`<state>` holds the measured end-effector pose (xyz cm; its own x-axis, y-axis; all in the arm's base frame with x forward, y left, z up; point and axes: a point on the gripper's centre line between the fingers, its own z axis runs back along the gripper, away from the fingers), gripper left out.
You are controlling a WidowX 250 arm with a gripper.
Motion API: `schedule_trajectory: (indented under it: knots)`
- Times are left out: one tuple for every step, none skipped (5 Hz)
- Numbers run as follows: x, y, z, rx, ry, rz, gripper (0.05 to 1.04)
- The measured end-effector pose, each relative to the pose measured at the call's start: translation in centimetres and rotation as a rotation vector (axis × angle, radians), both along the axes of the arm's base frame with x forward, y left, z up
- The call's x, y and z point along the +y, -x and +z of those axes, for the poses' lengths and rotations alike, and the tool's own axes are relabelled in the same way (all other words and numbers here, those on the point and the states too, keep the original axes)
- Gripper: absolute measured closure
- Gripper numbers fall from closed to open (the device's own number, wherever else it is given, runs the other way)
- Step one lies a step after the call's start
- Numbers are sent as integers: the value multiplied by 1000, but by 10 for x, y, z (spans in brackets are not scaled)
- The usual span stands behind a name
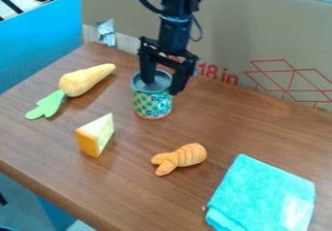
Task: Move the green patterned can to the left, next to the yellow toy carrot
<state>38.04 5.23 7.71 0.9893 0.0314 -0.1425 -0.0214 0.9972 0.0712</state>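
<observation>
My gripper hangs over the tin can at the upper middle of the camera view. Its fingers stand apart and straddle the can's right rim: one dips inside the can, the other is outside, by the right wall. The can is upright, with a green and teal pattern. To its left lies a pale yellow toy carrot or parsnip with a green leafy top. A toy cheese wedge stands below and left of the can, and an orange toy shrimp lies below it.
A folded turquoise cloth lies at the lower right of the brown table. Behind the table stands a cardboard wall with red print, close behind the gripper. A blue panel borders the upper left.
</observation>
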Motion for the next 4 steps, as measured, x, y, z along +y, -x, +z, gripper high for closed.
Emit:
schedule_trajectory:
  knots:
    - [23,4,2,9,-13,42,81]
    - [47,4,3,7,-20,82,81]
    - [65,3,4,0,-18,127,81]
    - [68,-1,4,-79,39,115,81]
